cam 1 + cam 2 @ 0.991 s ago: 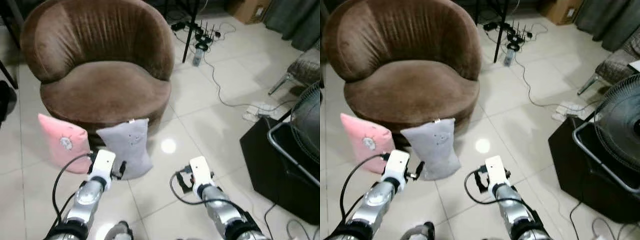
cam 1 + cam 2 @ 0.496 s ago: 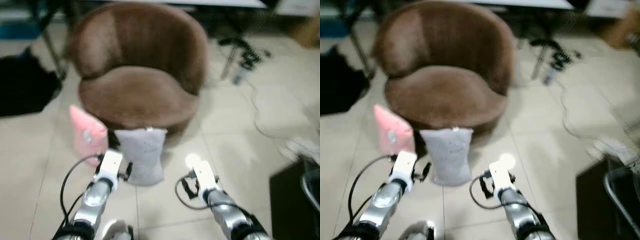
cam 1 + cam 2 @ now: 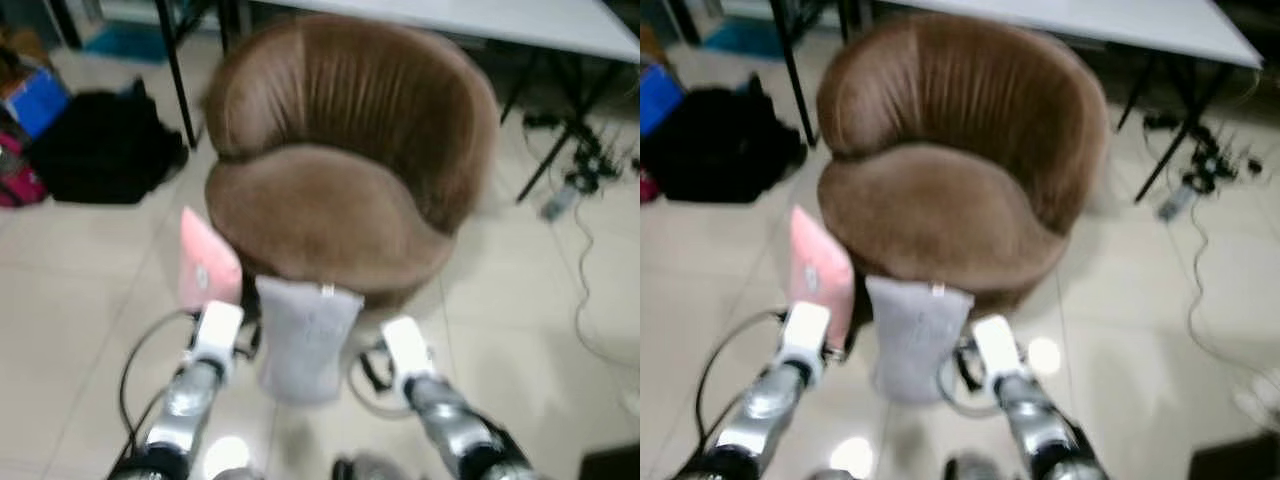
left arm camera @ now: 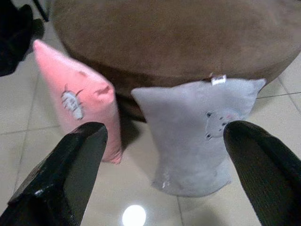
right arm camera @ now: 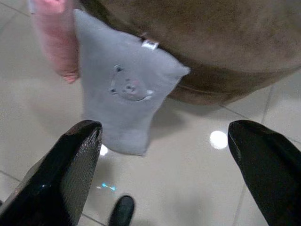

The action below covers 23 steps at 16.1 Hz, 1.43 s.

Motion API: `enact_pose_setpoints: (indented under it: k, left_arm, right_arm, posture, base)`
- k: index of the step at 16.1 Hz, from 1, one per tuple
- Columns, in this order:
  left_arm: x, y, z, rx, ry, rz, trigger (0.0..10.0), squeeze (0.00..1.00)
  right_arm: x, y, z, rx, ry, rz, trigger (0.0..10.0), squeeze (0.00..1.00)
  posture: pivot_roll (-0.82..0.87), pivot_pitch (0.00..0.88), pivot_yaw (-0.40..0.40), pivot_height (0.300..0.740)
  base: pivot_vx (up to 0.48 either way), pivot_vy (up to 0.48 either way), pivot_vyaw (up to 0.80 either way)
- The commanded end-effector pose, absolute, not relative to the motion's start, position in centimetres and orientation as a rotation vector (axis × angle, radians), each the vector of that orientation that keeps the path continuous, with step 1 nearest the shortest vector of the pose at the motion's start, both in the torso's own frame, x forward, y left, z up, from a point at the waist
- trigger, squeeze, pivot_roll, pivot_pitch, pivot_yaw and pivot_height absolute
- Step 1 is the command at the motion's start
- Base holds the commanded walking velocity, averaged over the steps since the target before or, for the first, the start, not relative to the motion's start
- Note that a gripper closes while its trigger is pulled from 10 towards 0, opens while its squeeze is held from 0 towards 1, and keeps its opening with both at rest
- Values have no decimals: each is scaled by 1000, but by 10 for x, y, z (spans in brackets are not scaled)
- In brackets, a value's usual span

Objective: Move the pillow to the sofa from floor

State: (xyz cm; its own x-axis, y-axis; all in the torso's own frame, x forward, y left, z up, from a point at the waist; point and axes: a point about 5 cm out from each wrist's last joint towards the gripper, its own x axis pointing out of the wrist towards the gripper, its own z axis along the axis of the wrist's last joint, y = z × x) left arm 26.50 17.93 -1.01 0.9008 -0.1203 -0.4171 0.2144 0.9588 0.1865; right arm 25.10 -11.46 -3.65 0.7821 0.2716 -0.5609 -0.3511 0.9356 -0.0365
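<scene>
A grey pillow (image 3: 303,335) stands on the tiled floor, leaning against the front of the round brown sofa chair (image 3: 345,165). A pink pillow (image 3: 207,267) leans on the chair just to its left. Both arms are raised in front of me, one on each side of the grey pillow. My left gripper (image 4: 162,181) is open, and both pillows show between its fingers (image 4: 66,174). My right gripper (image 5: 160,176) is open too, with the grey pillow (image 5: 124,101) ahead of its fingers (image 5: 63,176). Neither gripper touches a pillow.
A black bag (image 3: 105,150) lies on the floor at the far left, beside table legs. Cables and a power strip (image 3: 575,170) trail over the tiles at the right. A white table edge (image 3: 500,15) runs behind the chair.
The camera has swung, so the chair and pillows now sit more to the centre and right of the picture. Both arms keep their raised pose with the fingers spread.
</scene>
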Motion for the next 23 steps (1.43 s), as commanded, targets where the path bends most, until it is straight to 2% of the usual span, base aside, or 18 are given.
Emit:
enact_pose_setpoints:
  k: [1, 7, 10, 11, 12, 20, 23]
  left_arm:
    - [262, 190, -13, 283, 447, -161, 10000, 1000]
    - [260, 186, -15, 258, 446, -174, 10000, 1000]
    - [261, 184, -15, 260, 456, -184, 10000, 1000]
    - [261, 184, -14, 277, 449, -188, 10000, 0]
    - [262, 183, -14, 318, 446, -190, 10000, 0]
    - [262, 185, -12, 312, 428, -175, 10000, 0]
    - [262, 185, -13, 288, 439, -170, 10000, 0]
  right_arm:
    - [251, -105, -35, -121, 578, 360, 10000, 0]
    - [249, -104, -37, -113, 585, 361, 10000, 0]
    - [249, -103, -37, -111, 587, 367, 10000, 0]
    - [249, -102, -37, -110, 588, 368, 10000, 0]
    - [248, -102, -37, -109, 589, 370, 10000, 0]
    - [250, -99, -32, -118, 530, 395, 10000, 0]
    - [249, -97, -32, -116, 533, 404, 10000, 0]
  posture:
    - [95, 155, -107, 740]
    - [81, 165, -105, 740]
    - [79, 167, -105, 740]
    - [79, 169, -103, 740]
    - [79, 172, -102, 740]
    - [74, 176, -100, 740]
    - [75, 173, -98, 710]
  base:
    - [469, 0, 0]
    - [406, -220, 0]
    - [0, 0, 0]
    - [0, 0, 0]
    - [0, 0, 0]
    - [0, 0, 0]
    - [0, 0, 0]
